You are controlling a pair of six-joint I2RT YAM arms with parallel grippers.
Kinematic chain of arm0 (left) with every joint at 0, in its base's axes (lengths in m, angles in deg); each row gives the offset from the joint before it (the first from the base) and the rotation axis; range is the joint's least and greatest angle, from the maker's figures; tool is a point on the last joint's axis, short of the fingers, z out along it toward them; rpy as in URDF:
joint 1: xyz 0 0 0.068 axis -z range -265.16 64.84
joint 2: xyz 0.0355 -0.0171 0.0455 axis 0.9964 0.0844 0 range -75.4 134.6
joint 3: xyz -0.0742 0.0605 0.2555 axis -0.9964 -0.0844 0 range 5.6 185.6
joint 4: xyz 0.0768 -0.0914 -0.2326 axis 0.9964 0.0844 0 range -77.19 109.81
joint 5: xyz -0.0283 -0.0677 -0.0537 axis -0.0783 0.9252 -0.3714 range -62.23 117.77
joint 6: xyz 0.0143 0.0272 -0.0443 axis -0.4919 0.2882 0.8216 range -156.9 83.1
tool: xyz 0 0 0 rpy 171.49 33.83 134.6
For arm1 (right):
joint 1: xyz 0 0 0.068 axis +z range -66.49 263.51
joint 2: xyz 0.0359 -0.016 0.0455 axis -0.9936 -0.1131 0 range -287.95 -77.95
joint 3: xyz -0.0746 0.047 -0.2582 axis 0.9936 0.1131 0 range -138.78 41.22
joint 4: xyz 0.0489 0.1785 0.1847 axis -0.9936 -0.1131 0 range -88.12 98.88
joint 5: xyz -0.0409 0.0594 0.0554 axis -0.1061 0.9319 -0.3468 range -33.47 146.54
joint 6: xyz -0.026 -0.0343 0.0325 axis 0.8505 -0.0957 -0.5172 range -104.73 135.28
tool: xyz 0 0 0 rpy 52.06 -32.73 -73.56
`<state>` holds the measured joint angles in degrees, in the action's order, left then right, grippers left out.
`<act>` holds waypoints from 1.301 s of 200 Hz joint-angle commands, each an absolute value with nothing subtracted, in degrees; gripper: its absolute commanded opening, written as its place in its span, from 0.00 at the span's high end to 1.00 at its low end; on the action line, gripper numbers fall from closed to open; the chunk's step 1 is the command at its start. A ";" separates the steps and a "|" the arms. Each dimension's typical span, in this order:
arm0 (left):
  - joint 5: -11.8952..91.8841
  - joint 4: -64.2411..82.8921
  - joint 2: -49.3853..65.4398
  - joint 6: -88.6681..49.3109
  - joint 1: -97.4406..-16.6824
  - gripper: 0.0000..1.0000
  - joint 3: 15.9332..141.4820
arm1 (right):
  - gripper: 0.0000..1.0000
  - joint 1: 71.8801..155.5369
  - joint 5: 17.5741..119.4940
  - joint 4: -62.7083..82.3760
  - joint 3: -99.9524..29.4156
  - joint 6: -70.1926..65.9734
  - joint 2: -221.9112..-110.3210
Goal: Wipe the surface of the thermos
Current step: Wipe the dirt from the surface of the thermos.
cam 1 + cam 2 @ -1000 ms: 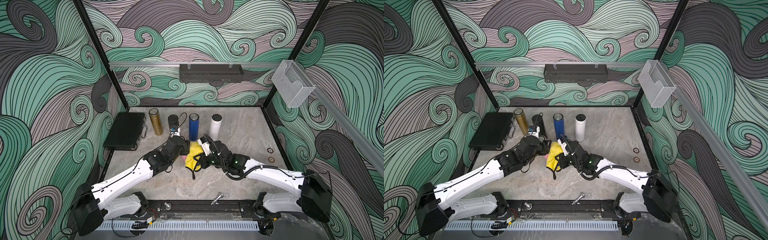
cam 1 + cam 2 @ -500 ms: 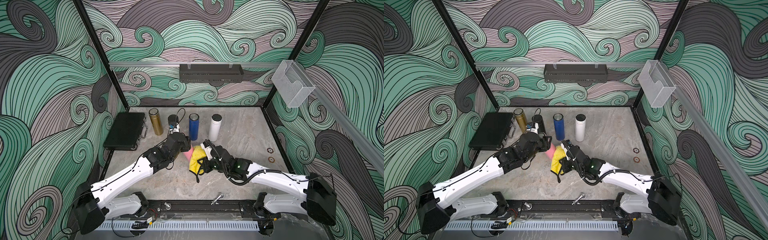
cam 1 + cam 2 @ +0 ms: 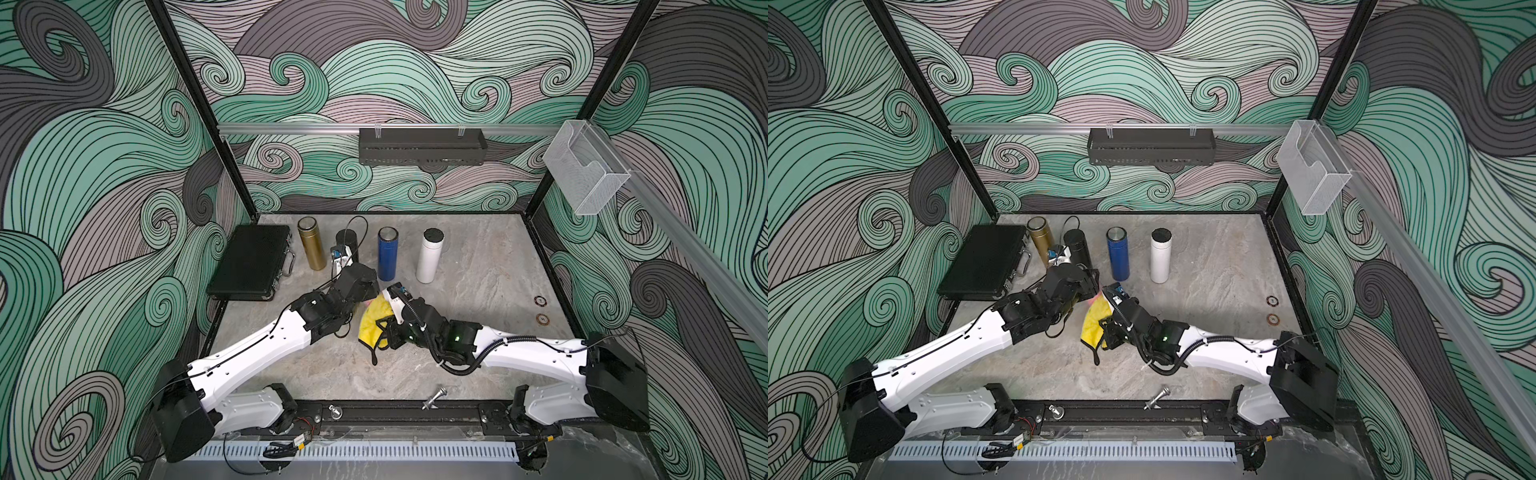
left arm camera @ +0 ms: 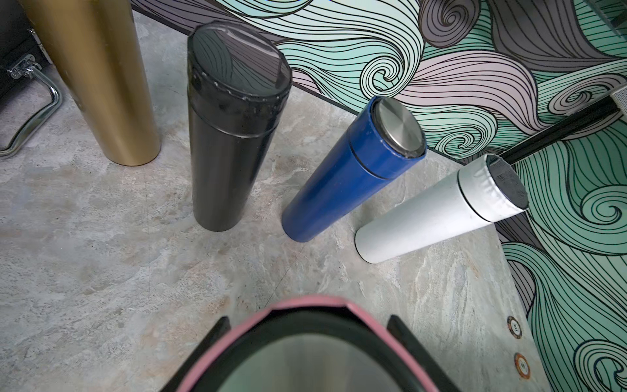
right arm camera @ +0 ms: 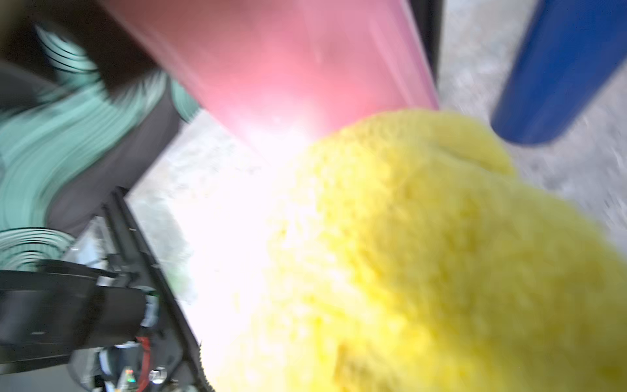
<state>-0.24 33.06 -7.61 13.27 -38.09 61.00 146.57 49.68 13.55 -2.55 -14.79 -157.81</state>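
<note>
Pink thermos [image 5: 271, 68], yellow cloth [image 5: 424, 254]

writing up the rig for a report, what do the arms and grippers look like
Both arms match: the left arm and right arm have white shells, black joints and a boxy black base housing. A thin black cable runs along each white link; a ribbed black hose loops under the right wrist, near a small green light. The left gripper and right gripper are black.

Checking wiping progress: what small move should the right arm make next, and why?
Probably slide the yellow cloth along the pink thermos: the right gripper is shut on that cloth, which seems to touch the thermos's side, and the left gripper holds the thermos.
</note>
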 commanded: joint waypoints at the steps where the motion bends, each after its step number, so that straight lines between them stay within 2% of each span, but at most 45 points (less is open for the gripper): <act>1: 0.65 30.00 -9.06 14.43 -37.17 1.00 65.28 | 1.00 146.50 45.37 13.25 -1.27 -17.08 -156.34; 21: 1.14 29.62 -8.51 14.95 -37.17 1.00 65.32 | 1.00 147.49 45.08 16.49 -2.37 -14.46 -155.82; 52: 2.66 27.94 -7.84 15.64 -37.17 1.00 65.19 | 1.00 151.07 44.76 29.69 -4.07 -5.74 -157.64; 77: 3.60 27.12 -8.07 16.01 -37.17 1.00 65.10 | 1.00 151.36 44.50 35.33 -4.98 -4.49 -161.16; 106: 3.26 27.00 -9.42 14.66 -37.17 1.00 64.63 | 1.00 151.10 40.36 35.02 -3.02 -7.84 -161.99; 143: 2.02 25.20 -12.09 5.65 -37.26 1.00 63.27 | 1.00 148.90 39.71 22.12 0.90 -13.38 -156.81; 168: 4.38 23.32 -12.82 -5.81 -37.68 1.00 62.73 | 1.00 140.62 53.65 13.03 2.71 -17.74 -150.55; 204: 17.37 21.06 -13.90 -21.02 -39.40 1.00 60.52 | 1.00 128.21 69.42 4.14 0.53 -17.80 -141.61; 224: 27.93 16.76 -17.49 -26.26 -41.51 1.00 56.59 | 1.00 120.51 80.02 -0.39 -3.83 -17.64 -141.75; 235: 29.66 16.19 -18.87 -27.32 -42.28 1.00 55.89 | 1.00 116.81 85.98 0.16 -5.47 -18.13 -142.85; 260: 35.38 15.85 -19.36 -30.57 -43.13 1.00 56.03 | 1.00 114.82 95.39 1.88 -10.33 -17.95 -147.58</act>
<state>25.35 22.46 -17.60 -23.36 -42.18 54.03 115.91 80.28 3.06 -5.87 -17.39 -143.64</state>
